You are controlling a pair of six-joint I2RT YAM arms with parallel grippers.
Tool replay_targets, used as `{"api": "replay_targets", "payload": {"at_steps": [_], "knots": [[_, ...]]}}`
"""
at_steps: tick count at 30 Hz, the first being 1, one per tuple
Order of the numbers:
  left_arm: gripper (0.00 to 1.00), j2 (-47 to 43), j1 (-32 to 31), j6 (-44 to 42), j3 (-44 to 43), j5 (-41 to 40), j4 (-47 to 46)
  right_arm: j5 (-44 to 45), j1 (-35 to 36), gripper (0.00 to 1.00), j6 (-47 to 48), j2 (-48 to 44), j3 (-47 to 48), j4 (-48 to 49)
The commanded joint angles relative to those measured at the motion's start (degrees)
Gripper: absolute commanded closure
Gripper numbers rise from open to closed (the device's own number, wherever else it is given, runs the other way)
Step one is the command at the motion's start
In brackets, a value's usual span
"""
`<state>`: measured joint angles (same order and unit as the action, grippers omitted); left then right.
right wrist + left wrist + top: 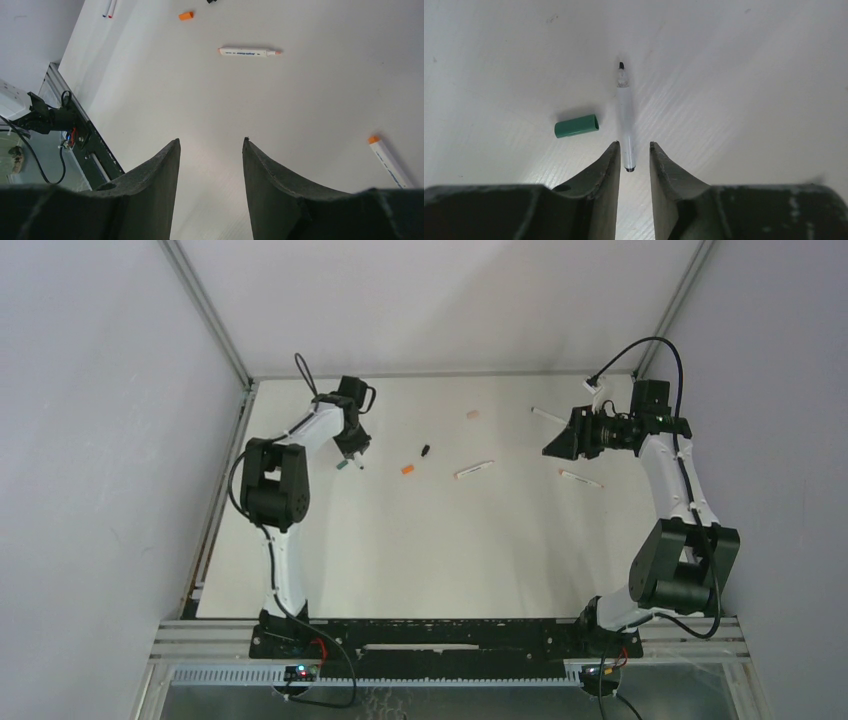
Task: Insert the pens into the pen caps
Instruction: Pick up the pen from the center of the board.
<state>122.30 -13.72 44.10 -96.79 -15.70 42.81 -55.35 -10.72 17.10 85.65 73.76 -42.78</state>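
Left arm bent, upper left | left hand low over tabletop, part-open astride pen | right arm raised, upper right | right hand open

The left arm and right arm carry white link shells with black joint housings. A black cable loops over the right wrist. The fingers are dark, tapered, edges scuffed.

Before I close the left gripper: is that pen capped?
Uncapped: the pen shows its bare tip, green cap lying apart beside it.
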Motion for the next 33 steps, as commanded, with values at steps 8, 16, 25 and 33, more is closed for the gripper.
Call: {"api": "replay_targets", "payload": {"at_steps": [8, 16, 25, 33], "knots": [[0.69, 2.33, 0.37, -0.06, -2.20, -0.15, 1.58, -3.56, 0.65, 0.45, -1.98, 1.95, -0.10, 2.70], [0.77, 3.91, 1.09, -0.52, -1.98, 2.62, 1.90, -3.94, 1.22, 0.45, -2.17, 2.07, -0.08, 2.80], [0.95, 4.41, 1.39, -2.49, -1.45, 5.12, 2.38, -3.96, 1.55, 0.46, -2.35, 1.41, -0.07, 2.75], [1.00, -5.69, 0.67, -7.75, 4.74, 6.60, -3.93, -4.52, 4.64, 0.46, -1.89, 0.60, -0.02, 2.24]]}}
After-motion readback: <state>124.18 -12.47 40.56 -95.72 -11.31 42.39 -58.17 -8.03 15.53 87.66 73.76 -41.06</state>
